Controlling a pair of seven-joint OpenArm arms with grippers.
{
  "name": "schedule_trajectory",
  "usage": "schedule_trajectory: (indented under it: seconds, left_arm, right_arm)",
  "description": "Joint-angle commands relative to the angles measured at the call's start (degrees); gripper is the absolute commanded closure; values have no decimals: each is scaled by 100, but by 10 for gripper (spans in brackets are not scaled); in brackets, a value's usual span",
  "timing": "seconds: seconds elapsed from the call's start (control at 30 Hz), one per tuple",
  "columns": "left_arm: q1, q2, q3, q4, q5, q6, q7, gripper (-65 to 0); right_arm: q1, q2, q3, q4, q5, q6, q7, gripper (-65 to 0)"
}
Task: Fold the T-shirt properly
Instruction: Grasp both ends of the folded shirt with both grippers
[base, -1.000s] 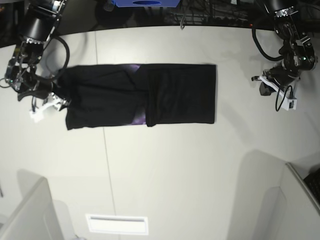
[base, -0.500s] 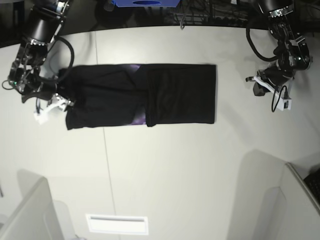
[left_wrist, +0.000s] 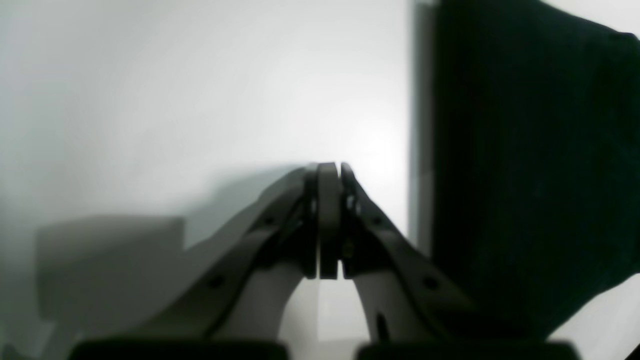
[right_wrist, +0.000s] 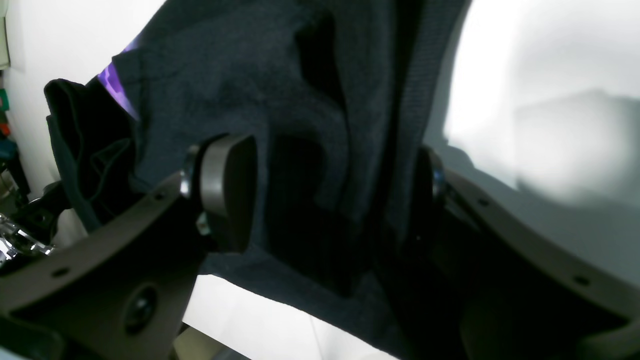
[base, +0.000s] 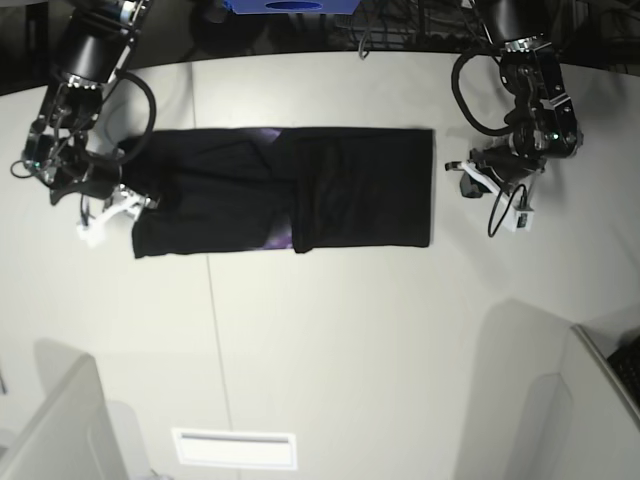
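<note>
1. The T-shirt is lying flat on the desk as a long black band, folded lengthwise, with one end layered over the other near the middle.
2. Slivers of purple print are showing at the fold line along the far edge and again at the near edge of the cloth.
3. The right hand is sitting at the end of the T-shirt nearest to it, with its fingers spread wide apart.
4. In the right wrist view, black cloth is bunching between the two spread fingers; one pad is resting against the fabric, while the other finger is plainly visible in front of the cloth. The fingers are not pressing the cloth together.
5. A patch of purple print is peeking out beyond that pad, toward the upper corner of the right wrist view.
6. The left hand is hovering over bare desk, just beside the opposite end of the T-shirt and apart from it.
7. In the left wrist view, the left hand is showing its fingers pressed together with nothing between them, and the straight black edge of the T-shirt is lying off to one side of the fingertips.
</note>
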Motion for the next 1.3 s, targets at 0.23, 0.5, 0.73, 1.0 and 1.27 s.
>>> schedule_trajectory:
  seconds: [0.23,0.5,0.73,1.0,1.27]
  left_arm:
    - [-258,83,651,-363,38,-8,-25,0]
    - [-232,188,1345,-705,38,1,-640,0]
    - [-267,355,1530,-864,38,1,-658,0]
    - [-197,452,1477,-670,38,1,-632,0]
    - [181,347,1468,-20,38,1,-623,0]
  right_arm:
    - [114,86,1,-420,-141,-18,-50,-110]
    - [272,95,-8,-376,-150,-18,-50,0]
    - [369,95,-69,-138,-159,-70,-58,0]
    - [70,-2,-834,1761,-871,-818,-94,0]
    - [-414,-89,-1028,3211,-871,-1196,-331,0]
